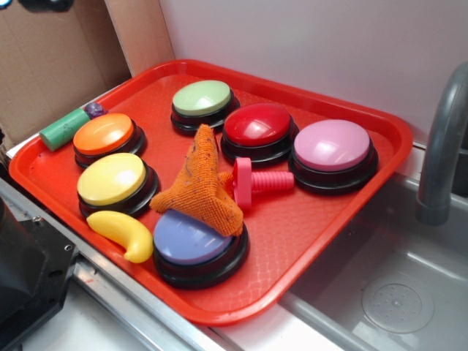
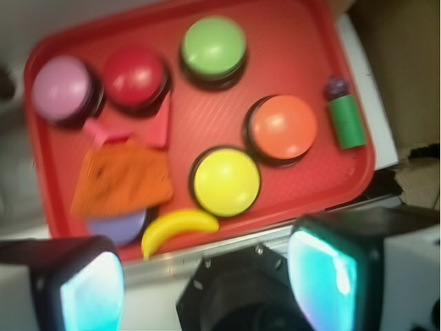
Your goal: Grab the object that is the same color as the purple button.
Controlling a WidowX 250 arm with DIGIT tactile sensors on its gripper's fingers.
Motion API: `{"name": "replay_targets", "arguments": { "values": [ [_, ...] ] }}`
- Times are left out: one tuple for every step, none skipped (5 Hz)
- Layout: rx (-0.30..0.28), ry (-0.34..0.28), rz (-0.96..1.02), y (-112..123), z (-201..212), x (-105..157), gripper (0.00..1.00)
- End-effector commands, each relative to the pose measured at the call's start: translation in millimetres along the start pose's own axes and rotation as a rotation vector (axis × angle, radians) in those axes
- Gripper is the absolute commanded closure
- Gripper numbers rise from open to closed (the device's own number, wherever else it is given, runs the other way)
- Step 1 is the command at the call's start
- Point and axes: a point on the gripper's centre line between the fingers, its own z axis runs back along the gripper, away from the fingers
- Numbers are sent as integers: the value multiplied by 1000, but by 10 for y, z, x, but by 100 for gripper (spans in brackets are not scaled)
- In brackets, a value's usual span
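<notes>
A small dark purple lump (image 1: pixel 93 110) lies at the far left corner of the red tray (image 1: pixel 307 241), touching the end of a green cylinder (image 1: pixel 64 129). In the wrist view the lump (image 2: pixel 336 86) is at the upper right, above the cylinder (image 2: pixel 346 121). The purple button (image 1: pixel 191 238) sits at the tray's front, partly under an orange cloth (image 1: pixel 199 183); it peeks out in the wrist view (image 2: pixel 117 226). My gripper (image 2: pixel 207 279) is open and empty, high above the tray's near edge, far from the lump. It is barely visible in the exterior view.
On the tray are orange (image 1: pixel 104 134), yellow (image 1: pixel 111 179), green (image 1: pixel 202 99), red (image 1: pixel 257 124) and pink (image 1: pixel 333 146) buttons, a pink screw (image 1: pixel 256 181) and a yellow banana (image 1: pixel 123 234). A sink with a faucet (image 1: pixel 439 146) is at the right. Cardboard stands behind.
</notes>
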Motion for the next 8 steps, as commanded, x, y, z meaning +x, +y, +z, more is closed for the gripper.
{"name": "replay_targets", "arguments": {
  "values": [
    [34, -69, 225, 348, -248, 370, 0],
    [-66, -126, 240, 482, -581, 538, 0],
    [18, -118, 265, 585, -803, 681, 0],
    [40, -106, 321, 769, -1048, 797, 0],
    [115, -75, 372, 960, -1270, 914, 0],
    [144, -52, 398, 1100, -1438, 970, 0],
    [163, -43, 404, 1173, -1558, 1019, 0],
    [186, -42, 389, 1258, -1614, 1065, 0]
  ]
}}
